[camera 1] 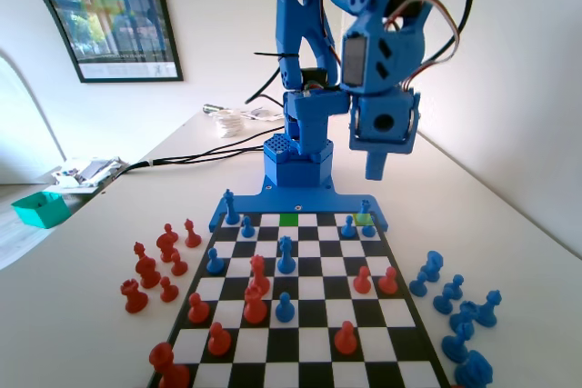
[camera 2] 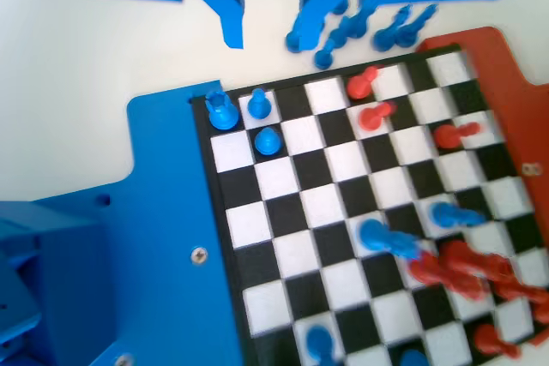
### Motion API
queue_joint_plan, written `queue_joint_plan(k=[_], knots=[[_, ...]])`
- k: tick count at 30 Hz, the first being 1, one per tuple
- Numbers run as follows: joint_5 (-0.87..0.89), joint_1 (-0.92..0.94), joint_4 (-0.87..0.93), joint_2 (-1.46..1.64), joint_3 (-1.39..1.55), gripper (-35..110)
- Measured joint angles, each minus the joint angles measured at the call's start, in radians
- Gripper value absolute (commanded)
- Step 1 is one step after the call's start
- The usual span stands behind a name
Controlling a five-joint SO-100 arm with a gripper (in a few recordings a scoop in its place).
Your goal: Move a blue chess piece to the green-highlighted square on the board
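So the blue arm's two-finger pincer (camera 1: pixel 380 156) is hanging in the air over the far right corner of the flat black-and-white chequered board (camera 1: pixel 305 333) in the fixed view. Its jaws are spread, with nothing between them. The wrist view agrees: there's a clear gap at the pincer (camera 2: pixel 276 19) and just white worktop (camera 1: pixel 82 315) under it.

My guess for the piece to move is the crown-topped blue plastic chess piece (camera 1: pixel 365 215) on the paler yellow-green square (camera 1: pixel 362 220) in that corner. In the wrist view the same piece (camera 2: pixel 221 111) sits right by the blue base. The bright green-highlighted square (camera 1: pixel 289 218) is empty. It's in the same far row, a few files to the left in the fixed view.

To do this well I'd line the jaws up straight over that corner piece before coming down. Two smaller blue pieces (camera 2: pixel 258 105) stand just beside it (easy to clip one). Drop vertically, pinch low on the body, lift clear, then slide along the row to the green.

As for writing, the framed poster (camera 1: pixel 109 6) on the wall has a white caption strip, but it's too small to read. I can't see any brands.
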Motion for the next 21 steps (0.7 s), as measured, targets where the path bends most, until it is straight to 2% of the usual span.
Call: queue_joint_plan(k=[21], knots=[[0.028, -0.101, -0.137, -0.003, 0.173, 14]])
